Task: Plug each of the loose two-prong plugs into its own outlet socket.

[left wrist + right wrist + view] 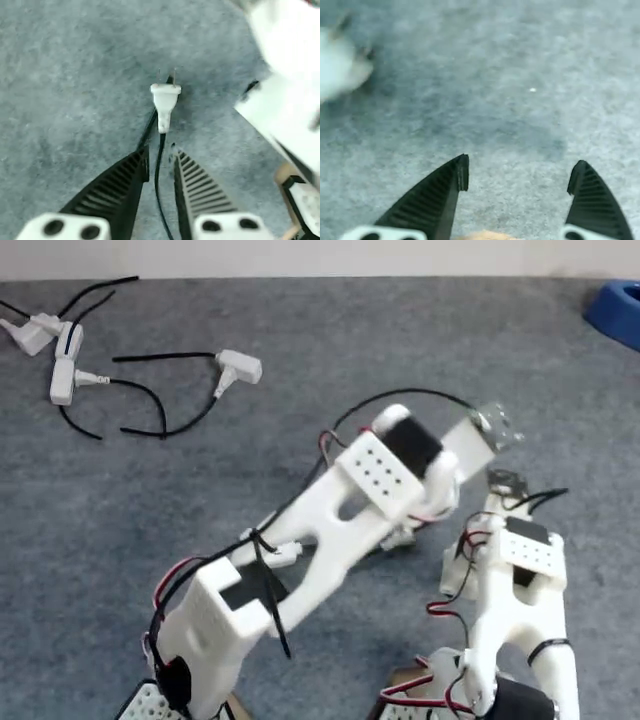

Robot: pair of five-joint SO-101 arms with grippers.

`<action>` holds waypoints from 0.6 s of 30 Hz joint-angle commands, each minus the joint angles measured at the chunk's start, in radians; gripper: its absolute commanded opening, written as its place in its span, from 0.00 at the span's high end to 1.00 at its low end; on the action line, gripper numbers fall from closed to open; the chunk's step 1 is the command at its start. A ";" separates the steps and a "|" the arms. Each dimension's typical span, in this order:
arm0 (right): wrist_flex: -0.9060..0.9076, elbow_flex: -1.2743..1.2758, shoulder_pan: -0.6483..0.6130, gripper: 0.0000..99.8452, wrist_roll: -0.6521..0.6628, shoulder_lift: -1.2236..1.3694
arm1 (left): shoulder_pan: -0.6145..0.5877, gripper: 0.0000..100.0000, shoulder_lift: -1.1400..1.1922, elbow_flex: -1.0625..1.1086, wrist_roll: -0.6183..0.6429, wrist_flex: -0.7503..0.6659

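Hanging over the grey desk point(60, 75), the left fingers point(141, 165) stand narrow, with only a slim gap between their tips; a black cord point(158, 167) runs through that gap, and whether either finger touches it cannot be told. Just beyond the tips lies a white two-prong plug point(165, 100), flat on the desk at the end of that cord, its prongs pointing away from the fingers. The right fingers point(456, 175) are spread wide above bare grey desk, holding nothing.

From the high view, the left arm point(340, 510) slants from 7 o'clock toward the middle of the desk; the right arm point(515, 580) stands at 5 o'clock, just beside it. Well apart from both arms, toward 10 o'clock, lies a white outlet socket with a white plug point(238, 367) at it, two black cords trailing from them; farther out toward 10 o'clock sits a cluster of white pieces point(62, 375) trailing cords (plugs or sockets, too small to tell). A blue object point(615, 310) shows at the 2 o'clock edge.
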 commanded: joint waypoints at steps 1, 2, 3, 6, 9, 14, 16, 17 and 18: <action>0.002 -0.013 0.054 0.69 0.002 -0.016 | 0.047 0.91 -0.064 -0.002 0.014 0.009; 0.004 -0.013 0.056 0.69 0.018 -0.016 | 0.041 0.89 -0.065 -0.002 0.014 0.008; 0.005 -0.013 0.050 0.69 0.043 -0.016 | 0.019 0.89 -0.067 -0.007 0.014 0.008; 0.005 -0.015 0.013 0.69 0.084 -0.019 | -0.147 0.88 -0.084 -0.045 0.012 0.006; 0.051 -0.041 -0.050 0.69 0.068 -0.018 | -0.390 0.88 -0.110 -0.053 0.112 0.006; 0.236 -0.286 -0.231 0.69 -0.290 -0.015 | -0.676 0.88 -0.116 -0.051 0.245 0.008; 0.260 -0.366 -0.315 0.69 -0.358 -0.015 | -0.746 0.88 -0.120 -0.030 0.258 0.008; 0.265 -0.378 -0.374 0.69 -0.338 -0.015 | -0.777 0.88 -0.120 -0.019 0.258 0.008; 0.278 -0.381 -0.437 0.69 -0.293 -0.015 | -0.808 0.88 -0.120 -0.008 0.256 0.008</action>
